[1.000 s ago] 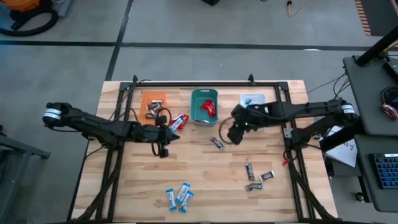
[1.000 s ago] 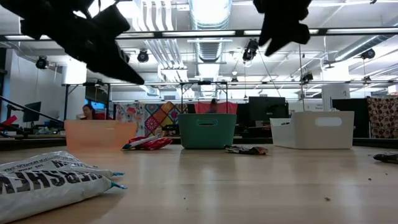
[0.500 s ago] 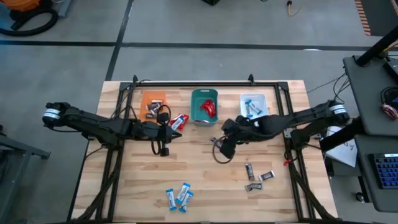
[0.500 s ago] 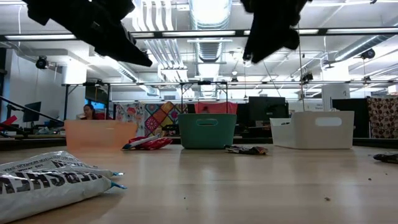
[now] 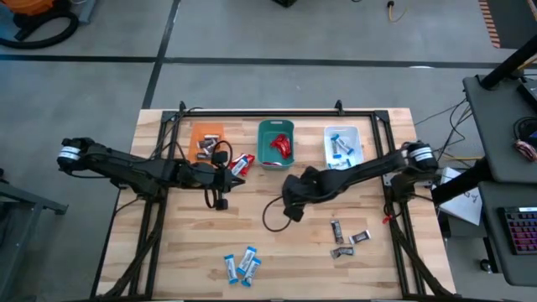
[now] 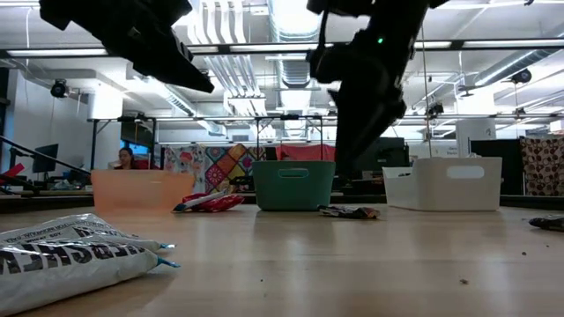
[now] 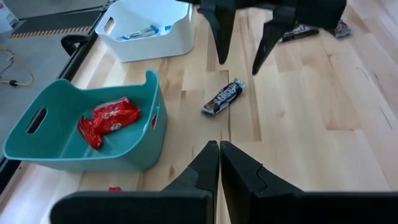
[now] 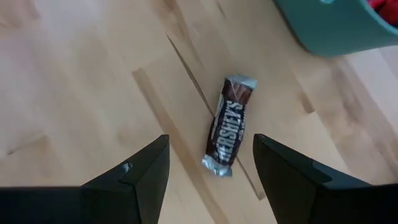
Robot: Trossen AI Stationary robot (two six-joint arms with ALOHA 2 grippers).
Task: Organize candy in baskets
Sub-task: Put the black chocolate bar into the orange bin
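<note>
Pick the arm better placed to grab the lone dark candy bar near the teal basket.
Right. The right gripper is open directly over the dark Hershey's bar; the left gripper is shut and farther back.

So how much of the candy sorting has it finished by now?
Partly done. The teal basket holds red candy, the white basket blue ones, the orange basket dark ones. Right now the right hand is open above a dark bar on the table; the left hand is shut and empty. Left: red bars beside the teal basket, blue ones and a dark cluster at the front.
</note>
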